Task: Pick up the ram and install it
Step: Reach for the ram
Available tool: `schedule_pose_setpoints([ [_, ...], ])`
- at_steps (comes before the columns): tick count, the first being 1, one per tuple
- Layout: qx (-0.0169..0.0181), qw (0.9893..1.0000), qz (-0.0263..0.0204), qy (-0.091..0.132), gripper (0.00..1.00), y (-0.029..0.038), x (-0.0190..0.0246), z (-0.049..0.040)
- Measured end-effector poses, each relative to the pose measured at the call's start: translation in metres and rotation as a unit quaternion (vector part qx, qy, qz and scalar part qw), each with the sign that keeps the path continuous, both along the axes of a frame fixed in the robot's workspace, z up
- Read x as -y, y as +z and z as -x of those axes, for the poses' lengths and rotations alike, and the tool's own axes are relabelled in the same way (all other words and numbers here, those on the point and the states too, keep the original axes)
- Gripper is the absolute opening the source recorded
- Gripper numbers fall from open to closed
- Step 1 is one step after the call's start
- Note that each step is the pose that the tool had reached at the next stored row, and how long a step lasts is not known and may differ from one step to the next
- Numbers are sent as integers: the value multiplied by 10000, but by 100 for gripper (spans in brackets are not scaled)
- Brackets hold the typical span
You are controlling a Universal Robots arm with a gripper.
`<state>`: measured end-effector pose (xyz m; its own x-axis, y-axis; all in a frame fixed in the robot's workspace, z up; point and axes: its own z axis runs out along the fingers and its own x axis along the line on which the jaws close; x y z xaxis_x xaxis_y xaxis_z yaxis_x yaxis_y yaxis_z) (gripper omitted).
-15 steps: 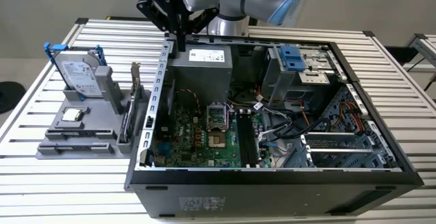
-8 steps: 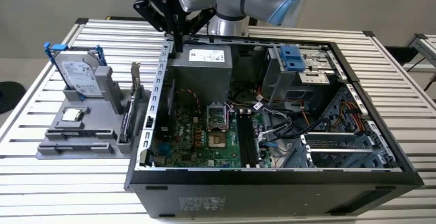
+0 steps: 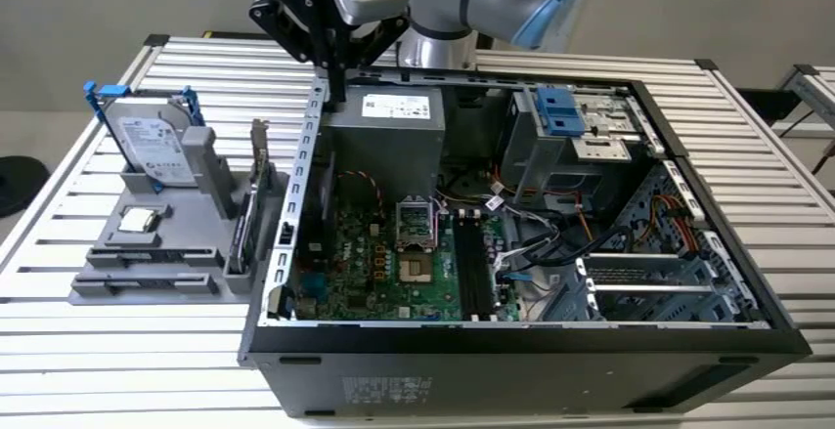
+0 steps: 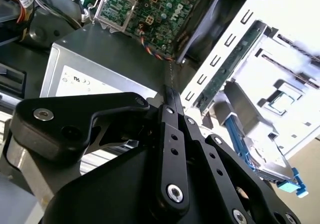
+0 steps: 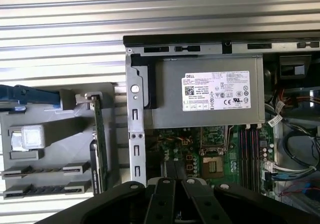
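We are on the pick-up approach: the gripper [image 3: 335,89], jaws together and empty, hangs over the case wall [image 3: 308,160]. The ram [image 5: 100,144] stands in the holder's [image 3: 131,287] long slots, and gripping it calls for parted jaws.

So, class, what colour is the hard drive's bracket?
Blue; the bracket shows best in the exterior view.

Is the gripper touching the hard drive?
Apart. In the exterior view the gripper hangs over the case wall, while the hard drive sits in the holder to the exterior view's left.
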<state>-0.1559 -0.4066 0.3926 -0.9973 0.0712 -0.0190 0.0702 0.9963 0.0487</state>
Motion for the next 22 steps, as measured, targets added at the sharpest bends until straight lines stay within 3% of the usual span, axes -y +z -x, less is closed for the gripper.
schedule_pose_setpoints([
  [22,0,10000,0,0,0,0,35,162],
])
